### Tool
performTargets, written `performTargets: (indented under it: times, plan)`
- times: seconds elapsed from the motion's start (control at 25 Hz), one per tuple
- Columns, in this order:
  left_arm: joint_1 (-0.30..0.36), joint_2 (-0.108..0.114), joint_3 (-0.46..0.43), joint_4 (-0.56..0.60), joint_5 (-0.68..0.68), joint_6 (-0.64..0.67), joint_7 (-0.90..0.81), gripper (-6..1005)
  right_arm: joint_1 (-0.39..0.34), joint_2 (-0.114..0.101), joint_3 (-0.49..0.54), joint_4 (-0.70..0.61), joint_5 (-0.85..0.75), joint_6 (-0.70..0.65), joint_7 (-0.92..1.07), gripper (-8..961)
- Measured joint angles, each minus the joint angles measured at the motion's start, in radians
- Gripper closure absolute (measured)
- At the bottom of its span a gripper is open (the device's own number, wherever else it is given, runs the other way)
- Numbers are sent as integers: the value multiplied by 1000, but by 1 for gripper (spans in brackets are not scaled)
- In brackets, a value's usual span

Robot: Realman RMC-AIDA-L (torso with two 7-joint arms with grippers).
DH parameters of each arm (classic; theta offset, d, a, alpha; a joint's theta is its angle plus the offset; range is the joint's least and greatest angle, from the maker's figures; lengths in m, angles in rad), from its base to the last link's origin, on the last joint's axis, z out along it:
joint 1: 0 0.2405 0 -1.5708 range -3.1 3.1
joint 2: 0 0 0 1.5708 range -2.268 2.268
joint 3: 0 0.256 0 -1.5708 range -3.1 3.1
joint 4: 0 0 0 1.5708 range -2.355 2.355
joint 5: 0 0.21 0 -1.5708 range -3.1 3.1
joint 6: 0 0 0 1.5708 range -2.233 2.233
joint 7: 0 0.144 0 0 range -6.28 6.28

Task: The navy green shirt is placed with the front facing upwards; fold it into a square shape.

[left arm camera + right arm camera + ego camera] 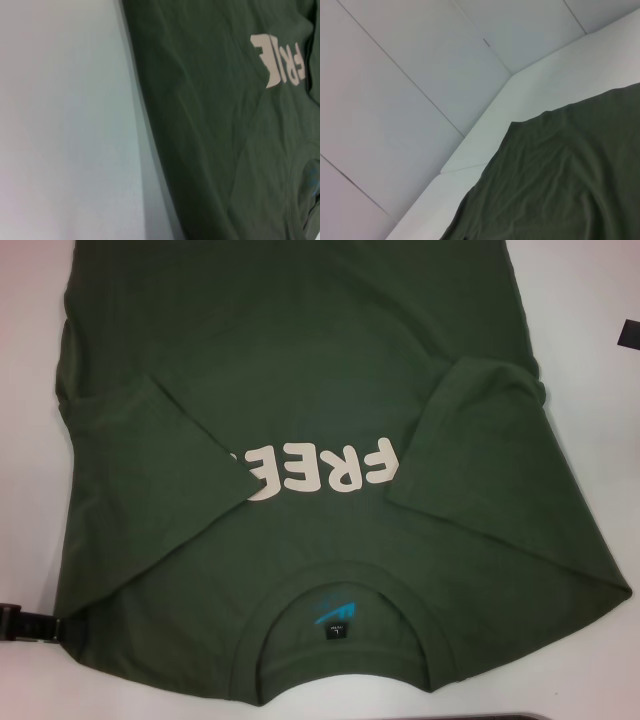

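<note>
Table [20,440]: white surface that carries everything; it shows bare along both sides of the garment in the head view and beside the cloth in both wrist views.
Navy green shirt [300,370]: lies flat on the table, front up, collar toward the robot, hem at the far edge; it fills most of the head view.
Sleeves: both are folded inward onto the chest; the left sleeve [150,470] covers the end of the lettering, the right sleeve [480,450] lies just beside its other end.
Lettering [320,472]: pale block letters across the chest, upside down from the head view, partly hidden under the left sleeve.
Collar [345,585]: ribbed round neck, with a blue logo [335,602] and a black tag [338,629] inside it.
Left gripper [25,623]: a dark part at the near left edge, just beside the shirt's shoulder; its opening cannot be told.
Right gripper: a dark tip at the right edge of the head view.
</note>
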Motion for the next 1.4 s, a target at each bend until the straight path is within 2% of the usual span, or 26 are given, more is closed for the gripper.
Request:
performTargets:
  times: [0.28, 0.48, 0.96, 1.24, 1.4]
  plan:
    - [-8, -5, 7, -1, 9, -4, 5, 732, 0, -3, 0, 2, 0, 0, 1, 116]
    - [-9, -5, 6, -1, 9, -3, 5, 957, 0, -3, 0, 2, 0, 0, -1, 115]
    - [0, 1, -3, -10, -1, 8, 5, 967, -18, -2, -8, 2, -20, -15, 4, 116]
    - [2, 3, -3, -19, -1, 20, 12, 968, -41, -12, -9, -10, -103, -101, 47, 116]
    - [8, 2, -3, -25, -2, 35, 15, 967, -66, -27, -9, -11, -148, -120, 72, 115]
